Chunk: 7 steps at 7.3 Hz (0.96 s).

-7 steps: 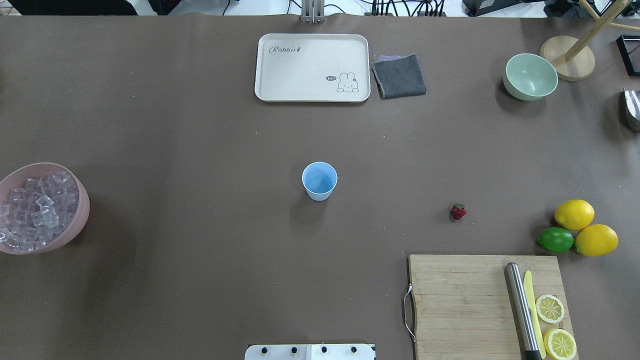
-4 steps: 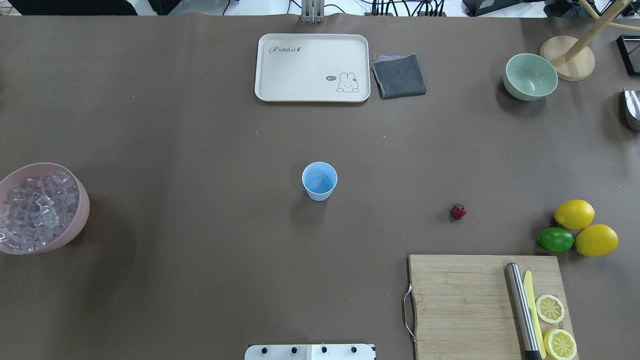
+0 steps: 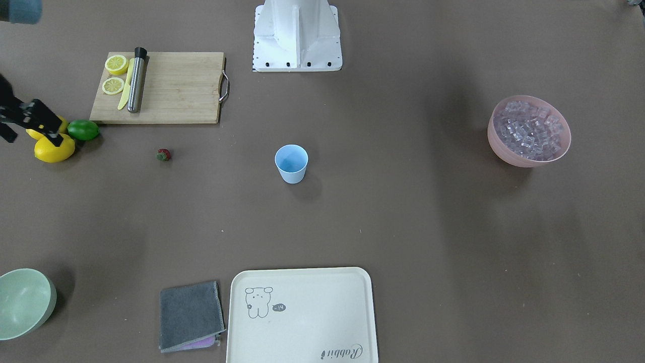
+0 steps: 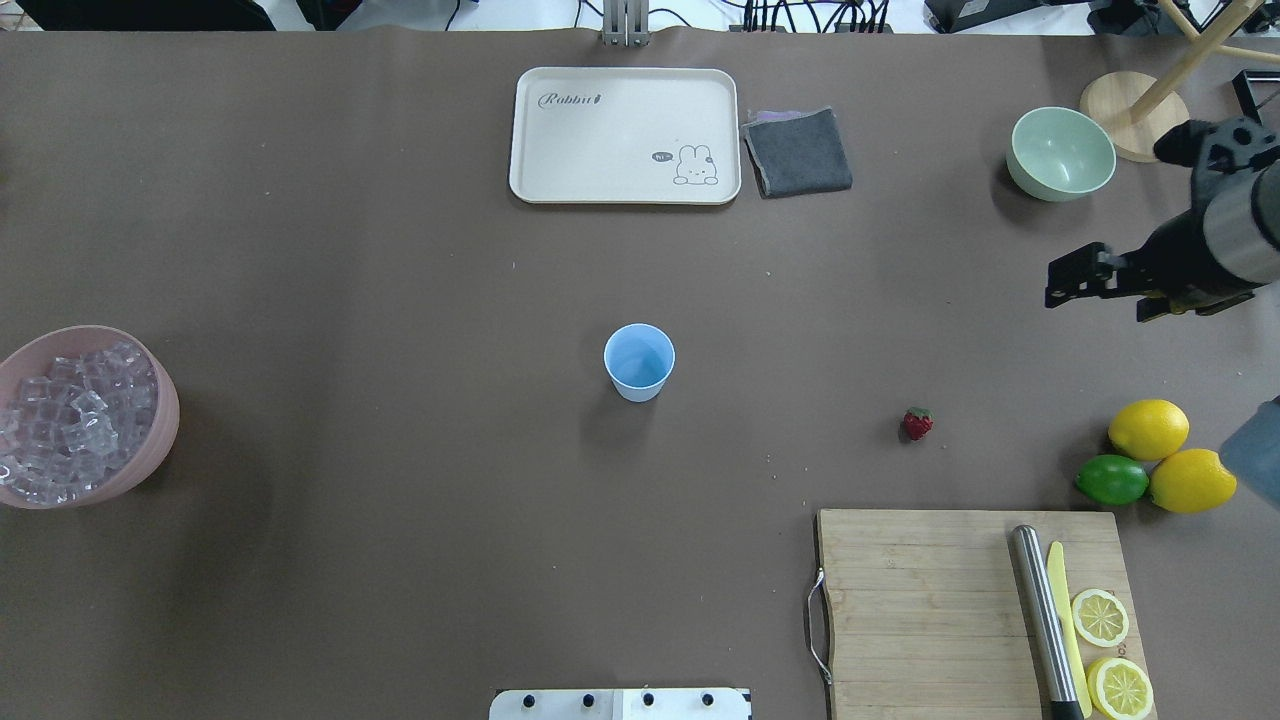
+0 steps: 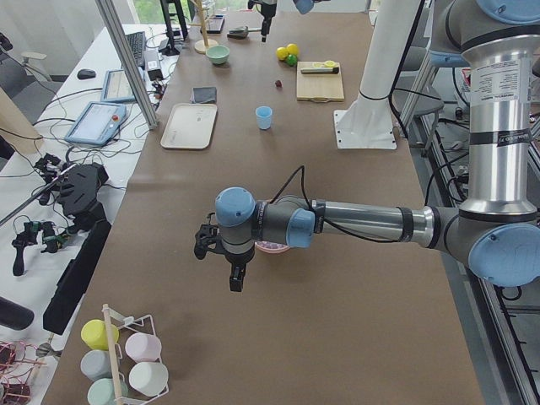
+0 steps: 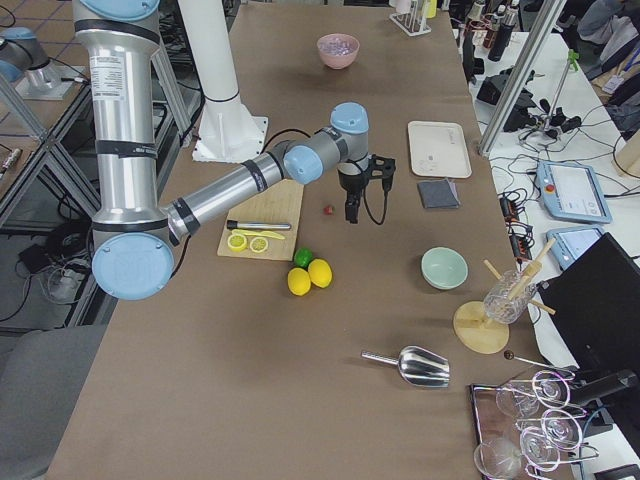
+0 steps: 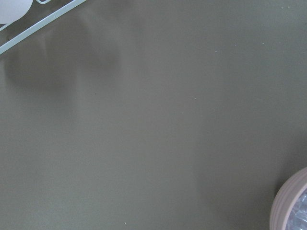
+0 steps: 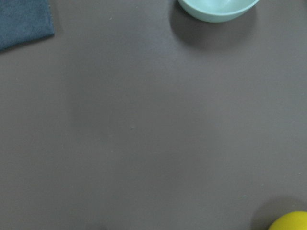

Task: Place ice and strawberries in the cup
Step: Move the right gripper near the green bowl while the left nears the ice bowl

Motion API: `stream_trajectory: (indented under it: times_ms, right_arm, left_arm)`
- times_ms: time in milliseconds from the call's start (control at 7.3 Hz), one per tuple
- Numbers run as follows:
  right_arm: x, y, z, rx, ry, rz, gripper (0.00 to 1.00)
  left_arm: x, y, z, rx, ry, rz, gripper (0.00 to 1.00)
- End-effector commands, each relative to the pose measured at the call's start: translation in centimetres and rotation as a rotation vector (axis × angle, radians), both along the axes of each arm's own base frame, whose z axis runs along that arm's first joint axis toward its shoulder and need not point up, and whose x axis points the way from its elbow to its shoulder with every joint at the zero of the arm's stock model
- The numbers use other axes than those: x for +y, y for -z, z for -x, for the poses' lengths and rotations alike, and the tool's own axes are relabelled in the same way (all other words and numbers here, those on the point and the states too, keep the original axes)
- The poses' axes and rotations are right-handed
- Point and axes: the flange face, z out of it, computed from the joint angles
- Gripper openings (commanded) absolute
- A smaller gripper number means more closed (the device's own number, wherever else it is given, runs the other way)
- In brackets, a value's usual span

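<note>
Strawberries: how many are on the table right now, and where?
1. The strawberry lies on the bare table between the cup and the lime, just beyond the cutting board's far edge. The cup looks empty; no other shows in any view.

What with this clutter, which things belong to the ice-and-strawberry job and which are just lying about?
Job: clear ice cubes in the pink bowl; tiny red strawberry; light blue plastic cup.
Lying about: cream rabbit tray; grey cloth; pale green bowl; two yellow lemons; green lime; wooden cutting board.
</note>
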Motion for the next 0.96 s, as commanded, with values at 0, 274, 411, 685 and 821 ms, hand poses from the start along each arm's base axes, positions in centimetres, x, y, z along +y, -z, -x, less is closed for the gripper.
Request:
stream_trajectory:
  times_ms: [0, 274, 411, 685, 821]
  right_arm:
    - [1.3, 1.1, 4.5, -0.006, 0.023, -0.039, 1.0]
    - [0.6, 1.6, 3.7, -0.014, 0.017, -0.054, 1.0]
    - [0.1, 2.0, 2.9, -0.023, 0.004, -0.058, 1.0]
    - [-0.3, 2.1, 2.0, -0.033, 0.013, -0.067, 1.0]
    - [-0.4, 2.3, 1.9, -0.034, 0.011, -0.07, 1.0]
  left_arm:
    - [-0.2, 0.6, 0.0, 0.001, -0.001, -0.014, 0.98]
    - [-2.8, 2.9, -0.3, 0.004, -0.005, -0.094, 0.98]
    - [-5.0, 3.2, -0.8, 0.056, -0.015, -0.133, 0.98]
    - [-0.7, 1.6, -1.8, 0.206, -0.064, -0.373, 0.98]
    - [0.2, 1.6, -2.2, 0.285, 0.048, -0.305, 0.98]
